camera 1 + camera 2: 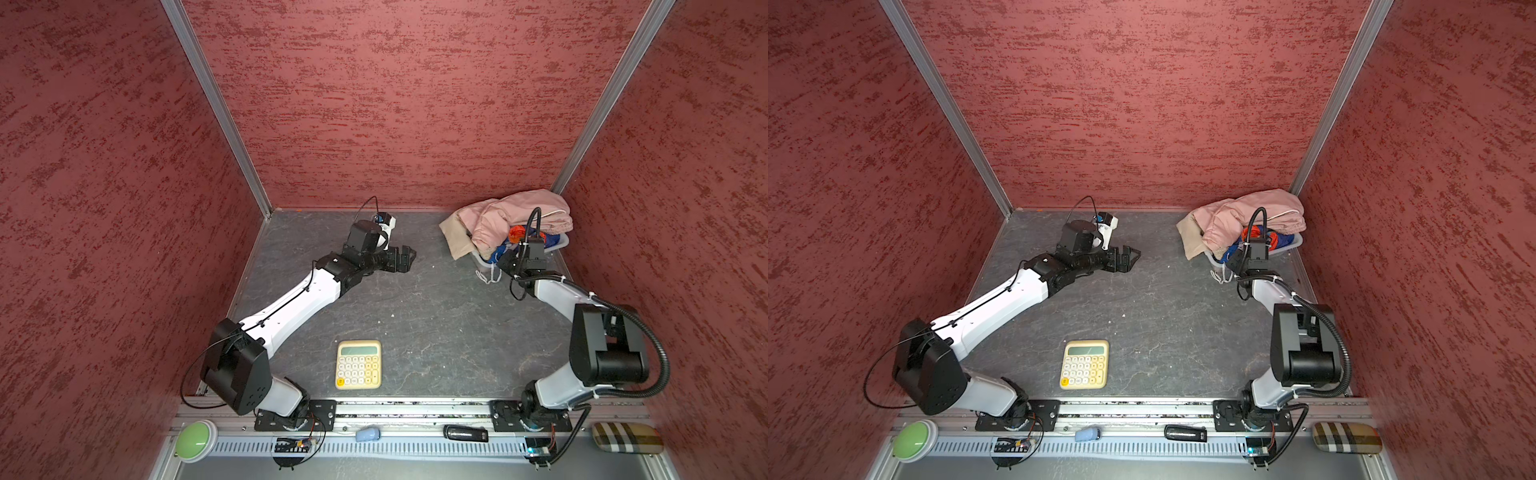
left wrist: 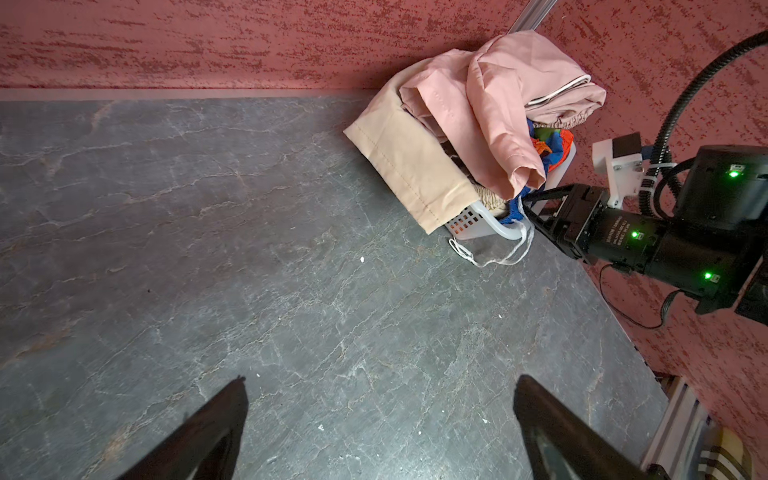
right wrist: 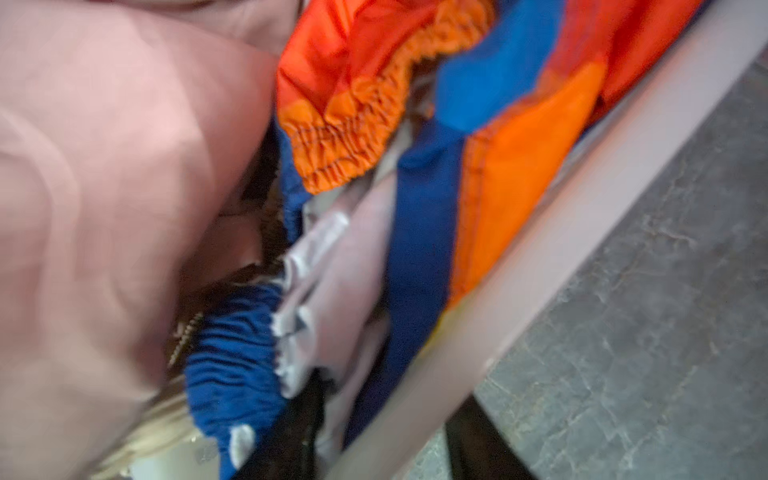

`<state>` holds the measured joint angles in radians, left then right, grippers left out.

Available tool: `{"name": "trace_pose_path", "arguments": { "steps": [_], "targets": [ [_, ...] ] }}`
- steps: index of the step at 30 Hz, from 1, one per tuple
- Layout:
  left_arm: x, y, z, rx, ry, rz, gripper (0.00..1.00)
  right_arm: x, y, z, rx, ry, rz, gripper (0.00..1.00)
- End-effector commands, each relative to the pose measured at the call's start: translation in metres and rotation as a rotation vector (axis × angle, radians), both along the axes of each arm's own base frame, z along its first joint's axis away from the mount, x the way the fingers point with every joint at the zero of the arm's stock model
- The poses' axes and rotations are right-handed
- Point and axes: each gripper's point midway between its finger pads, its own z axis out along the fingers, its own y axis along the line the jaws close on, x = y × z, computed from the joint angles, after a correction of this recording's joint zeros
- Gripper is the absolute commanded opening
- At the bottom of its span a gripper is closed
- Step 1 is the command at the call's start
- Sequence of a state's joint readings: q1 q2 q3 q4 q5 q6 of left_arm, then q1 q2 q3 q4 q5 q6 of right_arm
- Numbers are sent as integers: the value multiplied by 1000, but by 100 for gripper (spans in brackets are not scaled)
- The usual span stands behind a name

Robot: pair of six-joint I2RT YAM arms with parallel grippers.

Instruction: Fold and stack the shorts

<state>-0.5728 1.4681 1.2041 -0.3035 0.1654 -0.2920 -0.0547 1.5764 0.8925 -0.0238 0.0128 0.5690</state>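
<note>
Left wrist view gave us the plainest look at the pile. The pink shorts (image 2: 490, 104) lay crumpled on top of a white perforated basket (image 2: 478, 226). The beige shorts (image 2: 407, 166) were draped under them, over the rim and down the basket's outside. The rainbow shorts (image 2: 555, 149) were stuffed inside, with only orange, blue and green patches showing. A white drawstring (image 2: 498, 258) trailed out of the basket onto the dark, stone-patterned surface (image 2: 208, 208). In both top views the basket sat in the far right corner of the surface, close to the red walls, and none of the three pairs was folded. The right gripper (image 2: 530, 210) was at the basket's rim, one finger inside by the blue fabric and the other outside. The right wrist view was blurred. It showed us the orange gathered waistband, blue cloth and pink cloth up close, with the pale rim running across. From those pictures we could not tell how far the right gripper had closed, or whether it had hold of anything. The left gripper (image 2: 380, 380) hung above bare surface well apart from the basket, its fingers spread wide with nothing between them. A yellow calculator (image 1: 358, 364) lay near the front edge, between the two arm bases.
</note>
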Motion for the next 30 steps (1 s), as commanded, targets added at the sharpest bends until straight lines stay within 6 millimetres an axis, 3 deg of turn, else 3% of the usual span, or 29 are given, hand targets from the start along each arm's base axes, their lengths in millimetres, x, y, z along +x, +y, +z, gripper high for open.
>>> {"name": "trace_pose_path", "arguments": {
  "steps": [1,6,7,9,11,13,14,16,19,24,27,30],
  "targets": [
    [-6,-7,5,-25,25,-30,99,-19,-18,-22,-80,105,15,31],
    [-14,-7,14,-61,45,-33,99,-58,-62,-34,-169,200,-65,28],
    [-16,-7,17,-71,48,-32,99,-63,-67,-31,-195,214,-79,33],
    [-20,-6,22,-93,53,-30,99,-71,-74,-19,-245,232,-93,53],
    [-23,-3,30,-103,45,-24,99,-76,-75,16,-264,171,-121,69],
    [-24,3,37,-101,24,4,99,-82,-73,61,-288,79,-154,97],
    [-23,7,40,-99,8,22,99,-82,-68,86,-291,20,-160,99],
    [-21,14,44,-99,-24,56,99,-77,-47,129,-270,-92,-124,99],
    [-17,17,43,-107,-27,78,99,-51,1,144,-255,-90,-11,99],
    [-17,16,39,-140,27,84,99,9,107,125,-339,-4,192,99],
    [-22,20,34,-151,66,89,99,42,144,98,-349,67,251,99],
    [-25,27,31,-163,82,99,99,67,163,72,-381,117,269,95]
  ]
}}
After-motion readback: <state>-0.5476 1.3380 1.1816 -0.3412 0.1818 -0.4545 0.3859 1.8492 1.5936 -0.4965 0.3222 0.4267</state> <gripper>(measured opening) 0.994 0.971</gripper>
